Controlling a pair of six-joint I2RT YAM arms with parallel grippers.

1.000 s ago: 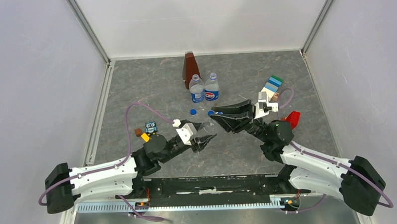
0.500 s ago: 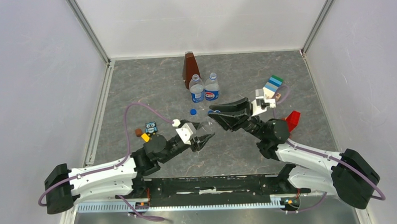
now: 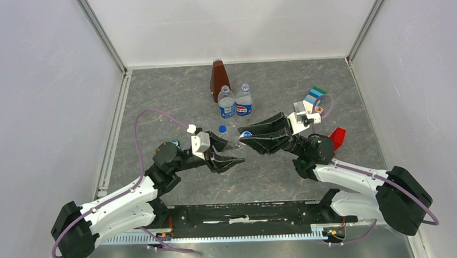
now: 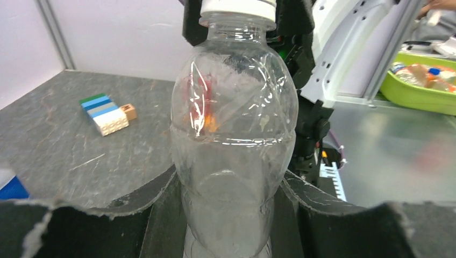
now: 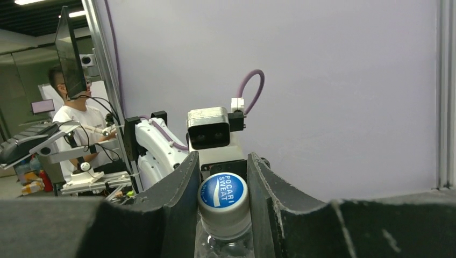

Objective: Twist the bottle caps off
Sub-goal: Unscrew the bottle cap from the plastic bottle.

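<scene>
Cap (image 5: 223, 194) — inside right end effector (image 5: 223, 166)

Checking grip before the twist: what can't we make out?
Whether the cap has loosened: right wrist view, right gripper covers the neck; left wrist view, top edge crops it.
Base of the clear bottle: left wrist view, bottom edge and left gripper hide it.
Tops of the labelled bottles: top view, too small.

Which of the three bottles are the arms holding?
The small unlabelled clear bottle: left gripper on its body, right gripper on its white cap. The two blue-labelled bottles stand free beside the brown pyramid.
</scene>
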